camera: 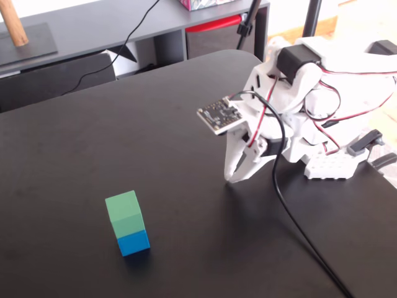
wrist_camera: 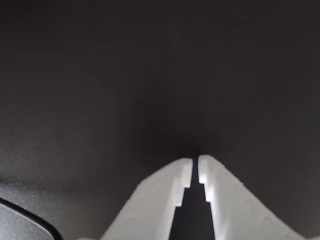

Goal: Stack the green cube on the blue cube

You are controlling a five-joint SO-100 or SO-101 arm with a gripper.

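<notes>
In the fixed view the green cube [camera: 126, 214] sits squarely on top of the blue cube [camera: 134, 242] on the black table, at the lower left. My white gripper [camera: 232, 179] is far to the right of the stack, folded back near the arm's base, its tips pointing down at the table. In the wrist view the gripper [wrist_camera: 195, 165] shows two white fingers almost touching at the tips, with nothing between them. Neither cube shows in the wrist view.
The black table [camera: 93, 143] fills most of the fixed view. A black cable [camera: 298, 230] runs from the arm toward the front edge. A grey shelf unit [camera: 93, 37] with a wooden post stands behind the table.
</notes>
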